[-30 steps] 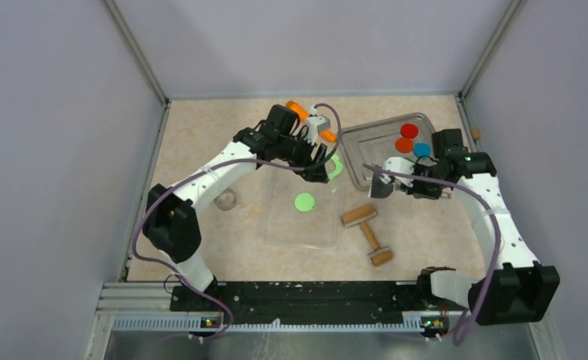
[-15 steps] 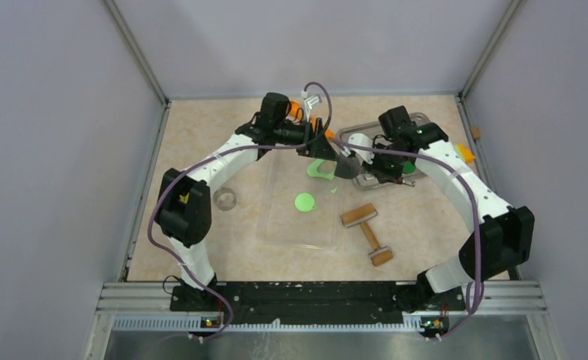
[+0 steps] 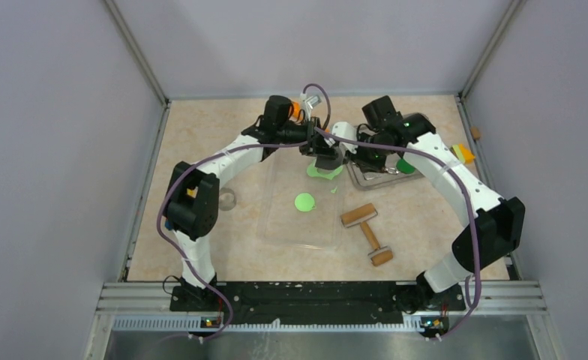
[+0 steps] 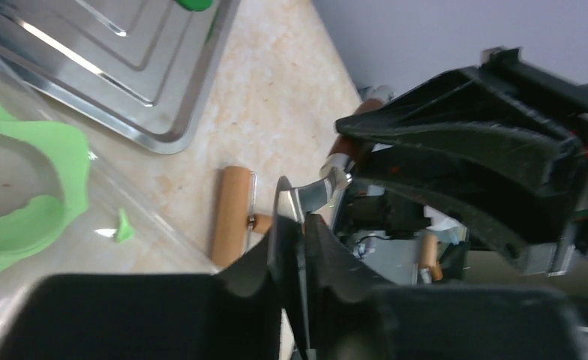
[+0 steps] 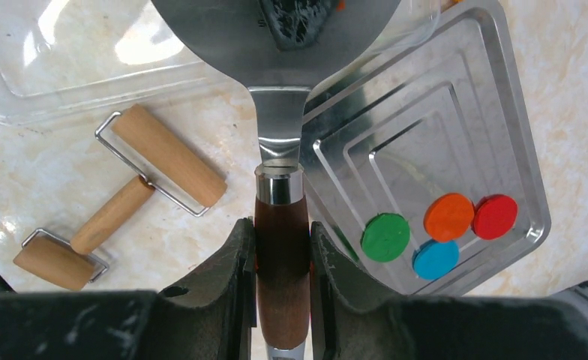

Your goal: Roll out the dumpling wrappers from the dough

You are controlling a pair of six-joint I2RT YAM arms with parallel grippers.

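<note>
Left arm (image 3: 227, 157), right arm (image 3: 445, 161) angled inward; right hand (image 5: 282, 247) clamps spatula (image 5: 279, 112) handle (left hand (image 4: 298, 232) pinches blade).

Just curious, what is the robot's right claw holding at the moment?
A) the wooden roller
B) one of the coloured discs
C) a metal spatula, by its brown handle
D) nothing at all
C: in the right wrist view the right claw is closed round the brown handle of the spatula, while the wooden roller lies off to the side, untouched.
</note>
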